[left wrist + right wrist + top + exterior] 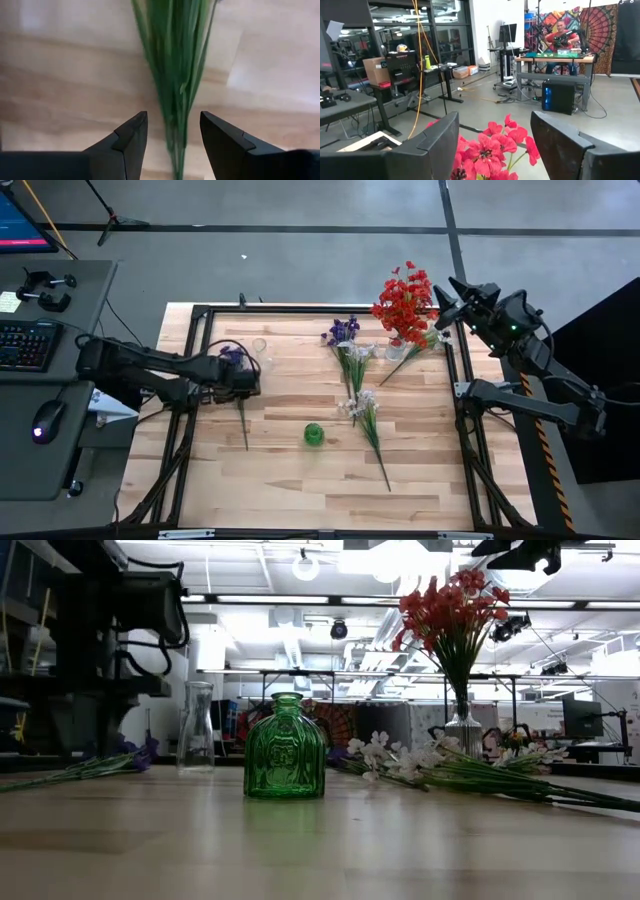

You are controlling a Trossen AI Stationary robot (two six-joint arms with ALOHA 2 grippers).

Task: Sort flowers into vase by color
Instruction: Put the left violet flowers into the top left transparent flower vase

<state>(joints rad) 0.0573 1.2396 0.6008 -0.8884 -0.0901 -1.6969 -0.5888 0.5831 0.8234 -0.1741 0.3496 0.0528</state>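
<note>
Left gripper (172, 137) is low over the wooden table (290, 490), jaws apart, with the green stem of a purple flower (238, 395) running right between its fingers (131, 137). Nothing clamped: there is a gap on each side of the stem. That spray lies flat, its dark purple blooms tucked under the gripper's body and its thin stem trailing away past the fingertips toward the table's near edge. Just beyond the gripper, on the far side, stands a clear glass bottle (197, 728), upright and holding nothing.

Right gripper (494, 145) is up high at the far right corner, jaws spread wide, nothing between them. Directly below and ahead of it sits the bunch of red flowers (403, 302), bright clustered petals on green stems, standing upright in a clear vase (463, 730). The red blooms fill the space just under its fingers without touching them.

Between the two grippers, out on the open table, more sprays lie flat: one purple-headed spray (342, 333) and several white-bloomed sprays (362, 404), long green stems fanned toward the near edge. A white spray (420, 345) lies beside the vase of reds. A squat green glass vase (286, 747) stands upright near the middle, closer to the left gripper than to the right, with no stems in it.

In the room behind, a person (562, 35) sits at a desk.
</note>
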